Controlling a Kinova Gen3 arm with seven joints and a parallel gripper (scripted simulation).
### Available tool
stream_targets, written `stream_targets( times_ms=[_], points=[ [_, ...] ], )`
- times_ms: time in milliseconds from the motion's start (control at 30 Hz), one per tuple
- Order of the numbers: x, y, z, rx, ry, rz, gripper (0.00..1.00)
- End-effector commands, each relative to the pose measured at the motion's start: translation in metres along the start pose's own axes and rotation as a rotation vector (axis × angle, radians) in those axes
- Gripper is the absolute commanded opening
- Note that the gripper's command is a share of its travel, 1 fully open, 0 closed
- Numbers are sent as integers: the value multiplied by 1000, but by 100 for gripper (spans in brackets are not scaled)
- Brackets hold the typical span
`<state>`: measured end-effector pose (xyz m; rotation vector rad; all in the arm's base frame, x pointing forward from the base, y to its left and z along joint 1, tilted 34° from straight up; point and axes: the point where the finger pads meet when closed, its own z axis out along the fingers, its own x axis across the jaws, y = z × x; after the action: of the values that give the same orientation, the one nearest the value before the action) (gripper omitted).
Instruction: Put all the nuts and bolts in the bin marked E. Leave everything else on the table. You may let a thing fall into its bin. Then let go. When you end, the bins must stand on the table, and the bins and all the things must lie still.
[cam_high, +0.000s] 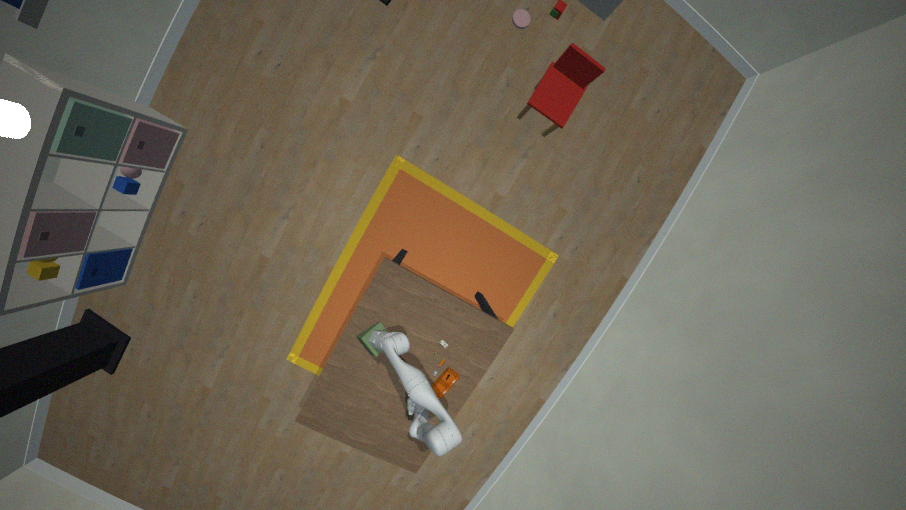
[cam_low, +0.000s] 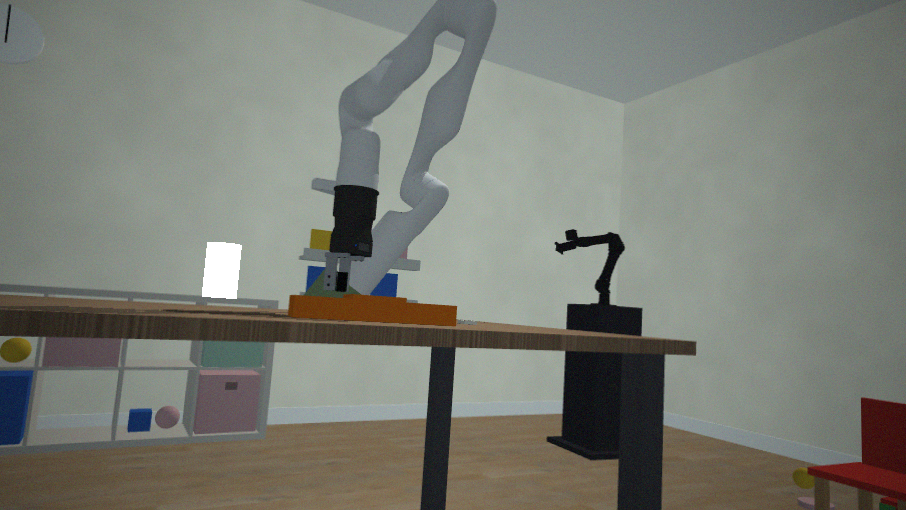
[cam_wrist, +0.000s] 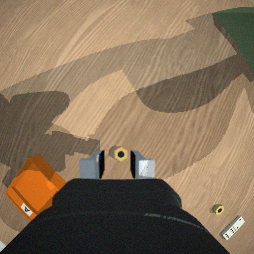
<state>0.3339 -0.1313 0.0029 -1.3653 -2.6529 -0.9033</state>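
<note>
Gripper (cam_wrist: 118, 164): two pale grey, flat-faced metal fingers part open, nothing clamped. They project from a matte black, rounded wrist housing that fills the lower wrist view.

Directly between the fingertips and below them, resting on the table: a small yellow hex nut (cam_wrist: 119, 153), six-sided, dark centre hole, lying flat. Whether the fingers touch it cannot be told.

Table (cam_wrist: 125, 60) surface beneath: light brown wood with wavy grain, crossed by broad dark shadows of the arm.

Behind the gripper and to its right in the wrist view: a second yellow nut (cam_wrist: 218, 209), same shape, smaller in the frame. Just beside it, further out, a small white rectangular tile (cam_wrist: 232, 227) with dark marks.

To the gripper's left and behind: an orange box-shaped bin (cam_wrist: 31, 186), smooth flat faces, with a white label whose marking is too small to read.

Far ahead and to the right, at the frame corner: a dark green flat-sided object (cam_wrist: 238, 29), only partly in view.
</note>
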Motion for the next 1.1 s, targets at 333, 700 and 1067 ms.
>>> stream_targets(
  times_ms=[333,700,1067],
  points=[
    [7,-4,31,1,16,6,64],
    [5,-3,31,1,16,6,64],
    [5,-2,43,1,16,6,64]
  ],
)
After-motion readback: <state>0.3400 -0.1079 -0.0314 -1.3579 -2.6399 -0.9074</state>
